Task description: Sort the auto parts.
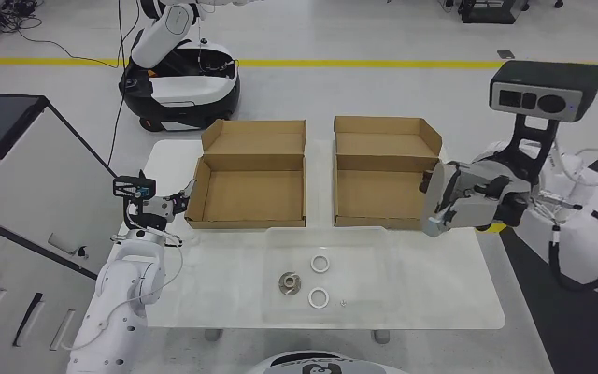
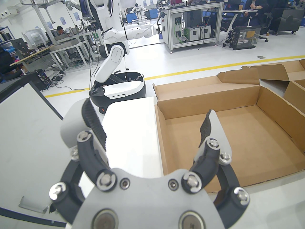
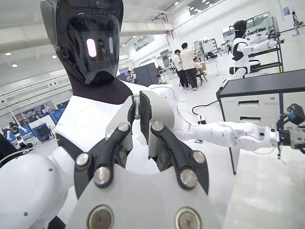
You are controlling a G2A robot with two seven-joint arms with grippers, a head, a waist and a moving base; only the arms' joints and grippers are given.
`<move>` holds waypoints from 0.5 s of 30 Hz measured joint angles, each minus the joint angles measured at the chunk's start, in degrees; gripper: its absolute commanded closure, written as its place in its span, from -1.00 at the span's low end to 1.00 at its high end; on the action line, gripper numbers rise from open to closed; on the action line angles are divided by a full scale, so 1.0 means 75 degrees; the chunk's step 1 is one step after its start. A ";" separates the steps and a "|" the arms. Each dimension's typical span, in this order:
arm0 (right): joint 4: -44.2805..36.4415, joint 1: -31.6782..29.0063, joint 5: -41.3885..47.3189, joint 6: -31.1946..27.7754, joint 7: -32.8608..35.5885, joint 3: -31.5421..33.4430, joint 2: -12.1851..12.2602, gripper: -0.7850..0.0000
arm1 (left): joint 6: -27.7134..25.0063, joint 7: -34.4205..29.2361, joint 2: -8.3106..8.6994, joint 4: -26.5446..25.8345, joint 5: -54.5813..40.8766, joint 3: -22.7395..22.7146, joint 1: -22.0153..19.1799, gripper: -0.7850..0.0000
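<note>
Two open cardboard boxes stand side by side at the back of the table, the left box (image 1: 248, 192) and the right box (image 1: 378, 192). On the white table (image 1: 420, 290) in front of them lie two white rings (image 1: 320, 264) (image 1: 319, 298), a grey metal hub (image 1: 291, 282) and a tiny part (image 1: 343, 302). My right gripper (image 1: 433, 201) (image 3: 137, 101) hangs at the right box's right wall, shut on a threaded metal bolt (image 3: 136, 110). My left gripper (image 1: 182, 201) (image 2: 149, 110) is open and holds nothing, just outside the left box (image 2: 238, 139) at its left wall.
The box lids (image 1: 257, 136) stand folded up at the back. A light grey cabinet (image 1: 37, 178) stands left of the table, and another robot's base (image 1: 182, 89) sits on the floor behind. A clear, shallow tray lies under and around the loose parts.
</note>
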 measured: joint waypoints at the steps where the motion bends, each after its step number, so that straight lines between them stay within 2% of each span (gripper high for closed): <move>1: 0.0000 0.0000 0.0000 -0.0001 -0.0001 0.0000 0.0000 1.00 | 0.0000 0.0000 0.0000 0.0000 0.0000 0.0000 0.0000 -1.00; 10: 0.0057 0.0002 -0.0107 0.0104 -0.0065 0.0058 0.0005 1.00 | 0.0000 0.0000 0.0000 0.0000 0.0000 0.0000 0.0000 -1.00; 15: 0.0436 -0.0146 -0.1223 0.1567 -0.0221 0.0756 0.0159 1.00 | 0.0000 0.0000 0.0000 0.0000 0.0000 0.0000 0.0000 -1.00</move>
